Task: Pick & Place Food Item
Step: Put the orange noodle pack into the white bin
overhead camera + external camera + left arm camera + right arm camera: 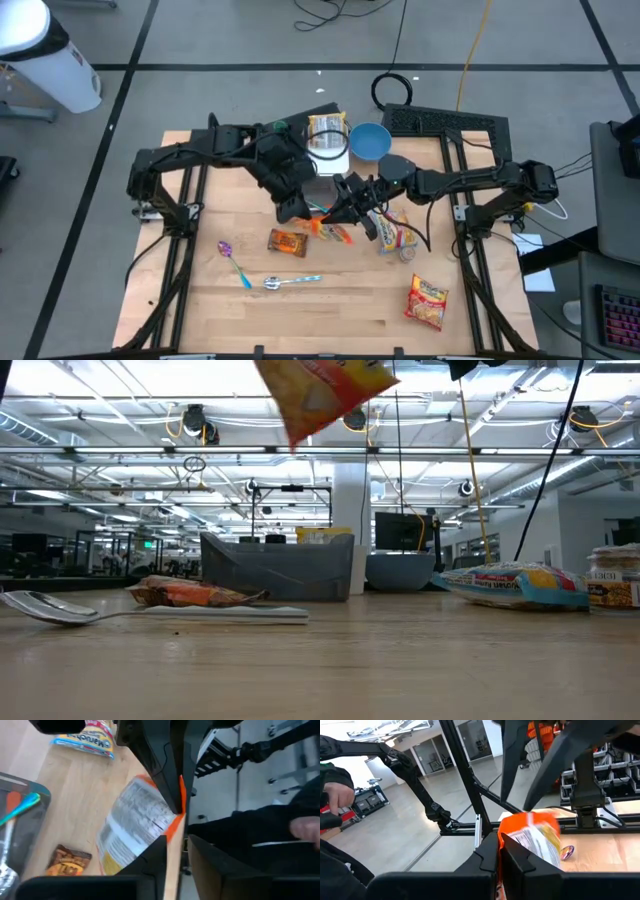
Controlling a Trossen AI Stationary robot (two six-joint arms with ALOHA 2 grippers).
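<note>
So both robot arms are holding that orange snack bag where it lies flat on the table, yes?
Not quite. The orange snack bag is not lying on the table; it hangs in the air well above it, as the low view shows. Both the left gripper and the right gripper do meet at it.

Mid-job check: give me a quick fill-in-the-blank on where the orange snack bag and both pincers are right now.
1. The orange snack bag hangs ____ the table, not resting on it.
2. The right pincer is ____ on the bag's edge.
3. The blue bowl sits at the table's far edge, beside the grey ____.
4. The left pincer meets the bag at the table's ____.

Missing words: above; shut; tray; middle
</note>
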